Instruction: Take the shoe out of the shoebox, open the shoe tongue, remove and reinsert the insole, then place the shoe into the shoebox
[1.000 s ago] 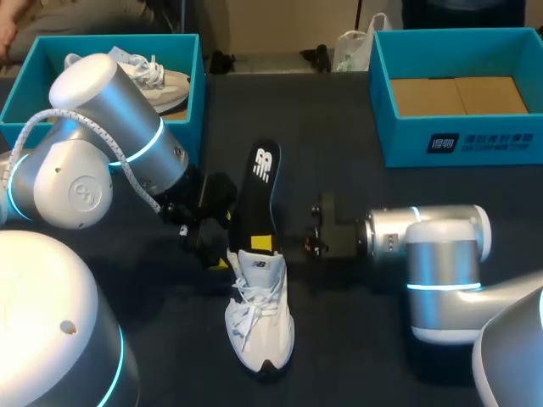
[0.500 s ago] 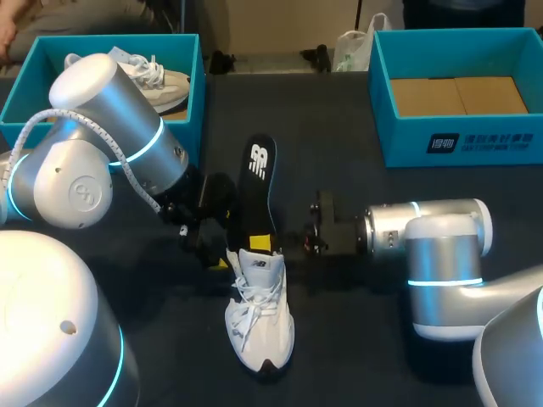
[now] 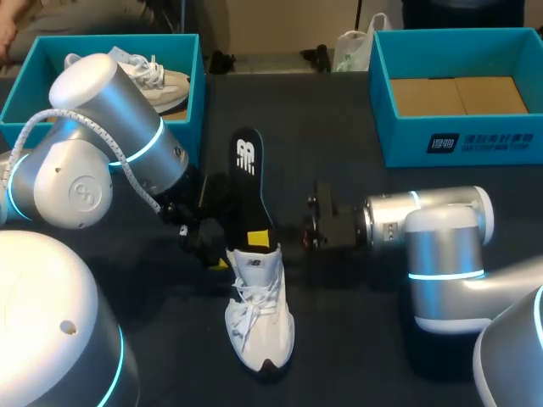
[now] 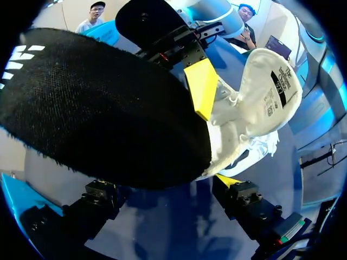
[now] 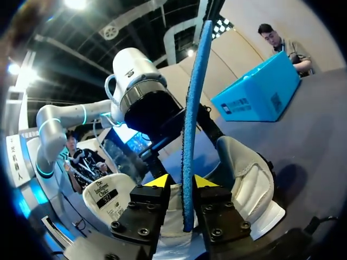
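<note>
Right gripper [image 5: 179, 181] part open around insole [image 5: 191, 108], one end of it in shoe [image 3: 259, 314].
Right arm low and level; shoe mid-table [image 3: 339, 127]; left gripper [image 4: 165, 187] at its heel, grip unclear.

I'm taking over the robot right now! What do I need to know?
Right gripper: part open around the insole, which stands half out of the shoe.
Left gripper: beside the shoe's heel; grip unclear.
Done: shoe out, tongue open.
To do: finish the insole step, then put the shoe into the empty shoebox.
</note>
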